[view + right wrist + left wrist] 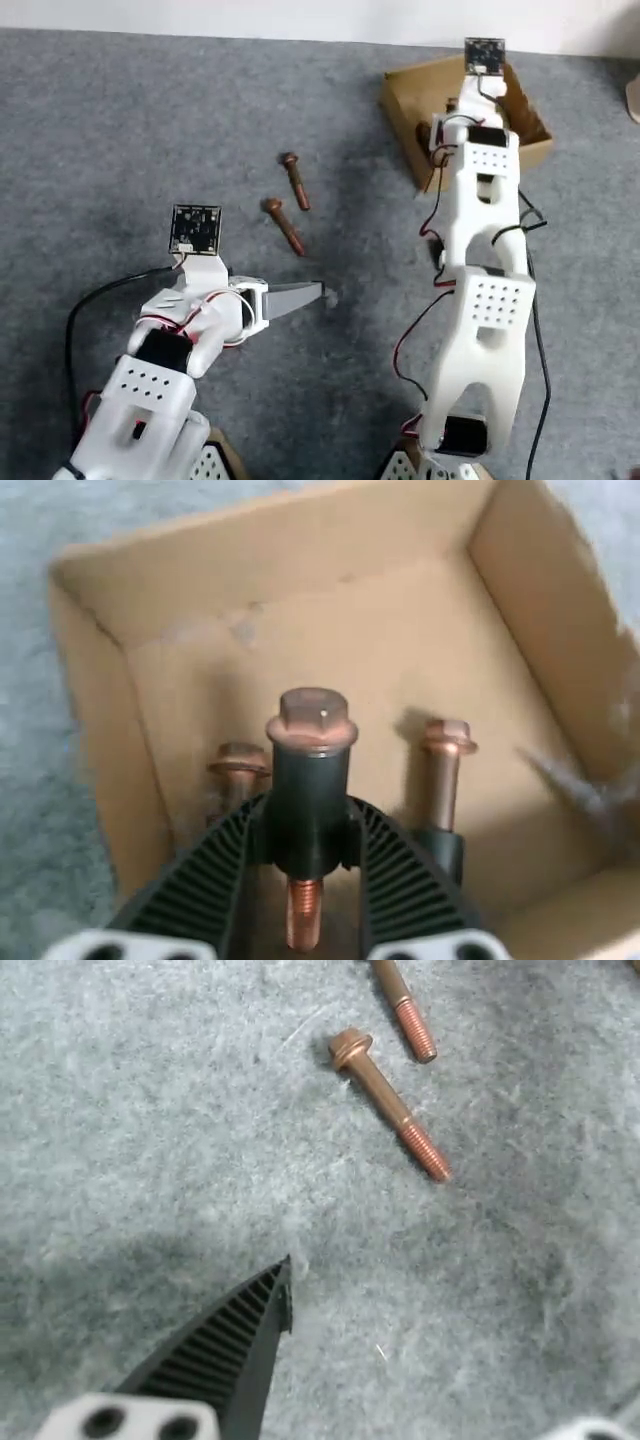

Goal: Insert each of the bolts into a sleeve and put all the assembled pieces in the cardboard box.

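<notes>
Held piece: The right gripper is closing narrowly around a black cylindrical sleeve with a copper-coloured flanged bolt pushed through it. The piece's long axis is running in line with the gripper. The hexagonal head is pointing away from the wrist and the threaded tip is sticking out of the sleeve's other end, between the jaws.

Location: The held piece is hanging over the inside of the open brown cardboard box, which is sitting at the far right of the grey felt-covered desk.

In the box: Two more bolts are lying on the box floor, one on either side of the held piece, with heads pointing the same way. The first boxed bolt is wearing a black sleeve on its shank. The shank of the second boxed bolt is hiding behind a jaw.

Loose: Two bare bolts are lying flat mid-desk, near each other and roughly parallel. The farther loose bolt and the nearer loose bolt are both pointing heads far-left and threads near-right.

Count: Five bolts and two visible sleeves.

Left gripper: It is hovering low over bare felt, near the loose pair and holding nothing. It is fully open.
</notes>
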{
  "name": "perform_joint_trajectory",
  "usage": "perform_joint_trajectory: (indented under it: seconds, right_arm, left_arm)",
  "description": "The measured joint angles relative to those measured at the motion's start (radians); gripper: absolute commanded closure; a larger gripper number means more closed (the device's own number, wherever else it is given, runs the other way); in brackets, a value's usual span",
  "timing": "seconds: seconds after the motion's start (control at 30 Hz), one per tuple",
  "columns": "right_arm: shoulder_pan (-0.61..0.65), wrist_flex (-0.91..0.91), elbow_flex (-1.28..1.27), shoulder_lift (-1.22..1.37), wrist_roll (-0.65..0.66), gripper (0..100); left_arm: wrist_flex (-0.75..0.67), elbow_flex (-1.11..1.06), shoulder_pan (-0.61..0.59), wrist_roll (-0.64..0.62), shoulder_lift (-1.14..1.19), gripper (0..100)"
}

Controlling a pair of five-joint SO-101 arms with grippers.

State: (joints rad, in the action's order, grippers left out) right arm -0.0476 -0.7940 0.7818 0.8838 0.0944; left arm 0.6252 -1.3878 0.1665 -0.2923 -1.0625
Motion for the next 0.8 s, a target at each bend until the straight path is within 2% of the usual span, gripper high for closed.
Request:
perform_joint_trajectory:
  seconds: [0.13, 0.17, 0.43, 0.8]
  right_arm:
    - [-0.005, -0.066, 0.117, 0.077, -0.017, 85.0]
    - [-0.003, -0.086, 0.14, 0.091, -0.018, 84.4]
    - [-0.005, -0.284, 0.351, 0.11, -0.02, 85.0]
    - [0.014, -0.694, 0.637, 0.11, 0.028, 85.0]
  left_arm:
    - [0.0, 0.0, 0.0, 0.0, 0.0, 49]
    - [0.0, 0.0, 0.0, 0.0, 0.0, 49]
    - [0.0, 0.0, 0.0, 0.0, 0.0, 49]
    - [0.0, 0.0, 0.0, 0.0, 0.0, 49]
